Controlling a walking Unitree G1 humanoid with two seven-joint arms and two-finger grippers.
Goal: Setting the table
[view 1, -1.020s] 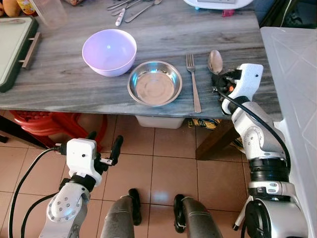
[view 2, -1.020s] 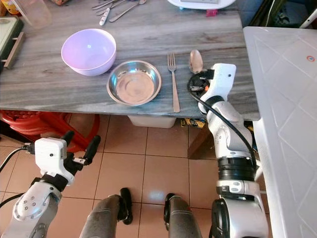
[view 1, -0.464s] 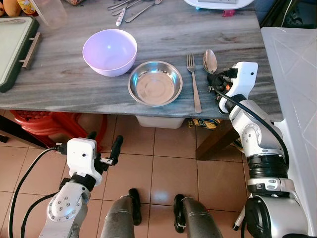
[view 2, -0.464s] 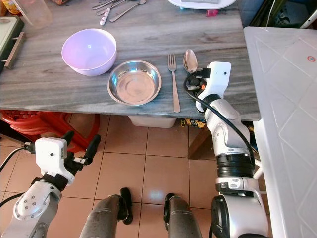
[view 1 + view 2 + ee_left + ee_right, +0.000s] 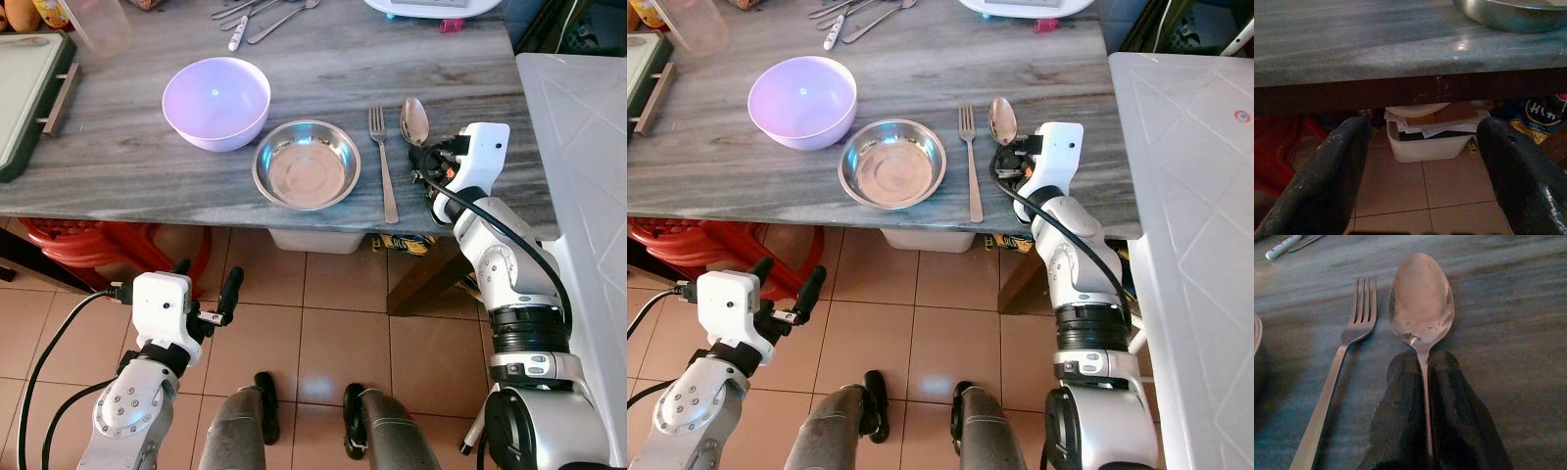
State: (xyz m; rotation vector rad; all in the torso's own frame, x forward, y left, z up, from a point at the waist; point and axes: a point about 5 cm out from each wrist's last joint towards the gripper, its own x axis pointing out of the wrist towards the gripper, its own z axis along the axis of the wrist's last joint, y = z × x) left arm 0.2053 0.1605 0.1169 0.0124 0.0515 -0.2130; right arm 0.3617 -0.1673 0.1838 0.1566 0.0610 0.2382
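Note:
A steel spoon lies bowl-up on the grey wooden table, just right of a fork. My right gripper is shut on the spoon's handle, low over the table near its front right corner; the spoon bowl sticks out past the fingers. A round steel plate sits left of the fork, and a lilac bowl stands behind it to the left. My left gripper hangs open below the table edge, holding nothing.
Spare cutlery lies at the table's far edge. A green tray sits at the left end, a clear cup behind it. A white surface stands on the right. Under the table are a red stool and a white bin.
My right gripper has carried the spoon a little to the left, closer to the fork. The left arm has stayed still.

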